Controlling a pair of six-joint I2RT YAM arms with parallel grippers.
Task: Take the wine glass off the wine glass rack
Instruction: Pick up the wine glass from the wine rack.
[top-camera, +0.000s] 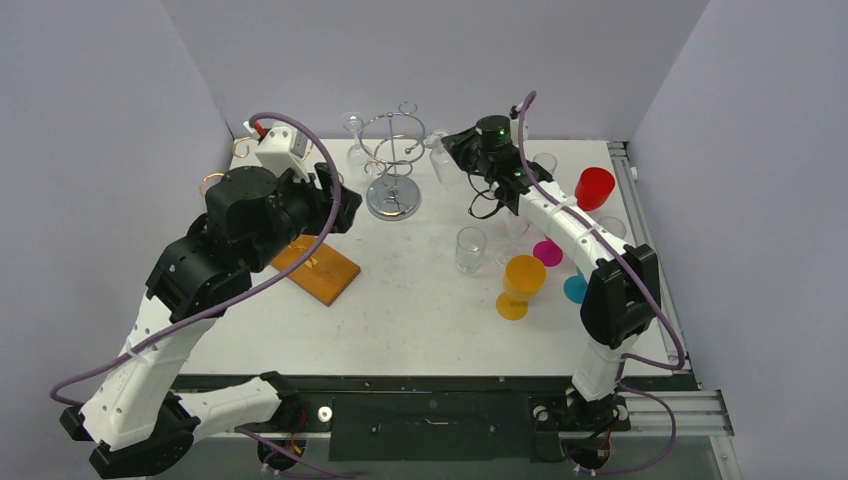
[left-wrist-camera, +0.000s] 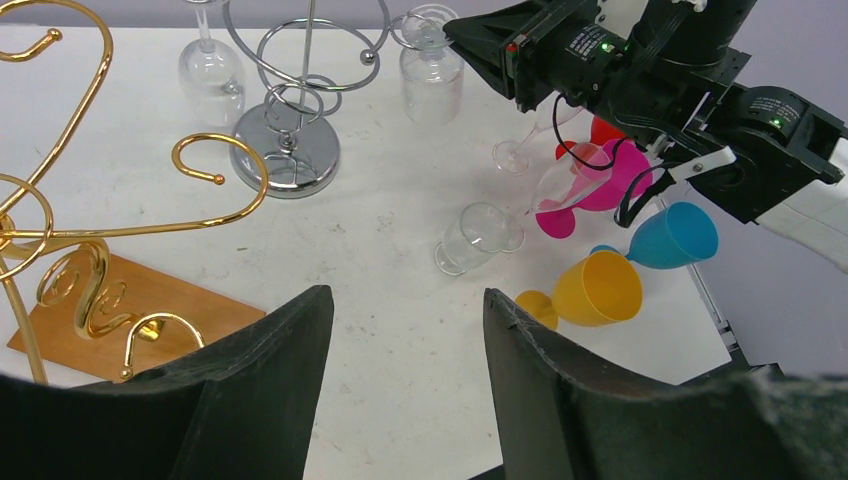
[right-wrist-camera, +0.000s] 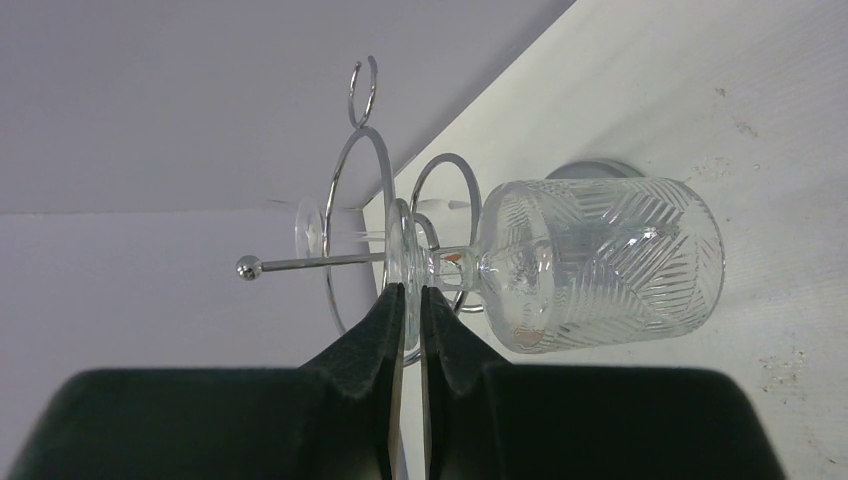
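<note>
A cut-pattern clear wine glass (right-wrist-camera: 600, 265) hangs upside down on the right arm of the chrome wine glass rack (right-wrist-camera: 345, 190). In the top view the glass (top-camera: 438, 155) is just right of the rack (top-camera: 392, 150). My right gripper (right-wrist-camera: 411, 290) is shut on the thin round foot of this glass, with the rack's ball-tipped rod running through beside it. A second clear wine glass (top-camera: 355, 135) hangs on the rack's left side. My left gripper (left-wrist-camera: 408, 300) is open with nothing between its fingers, hovering above the table left of the rack.
A gold wire rack on a wooden base (top-camera: 315, 265) stands under the left arm. A clear glass (top-camera: 470, 248), a yellow goblet (top-camera: 521, 283), a red cup (top-camera: 594, 187), and pink (top-camera: 547, 252) and blue (top-camera: 575, 289) cups crowd the right side beneath the right arm.
</note>
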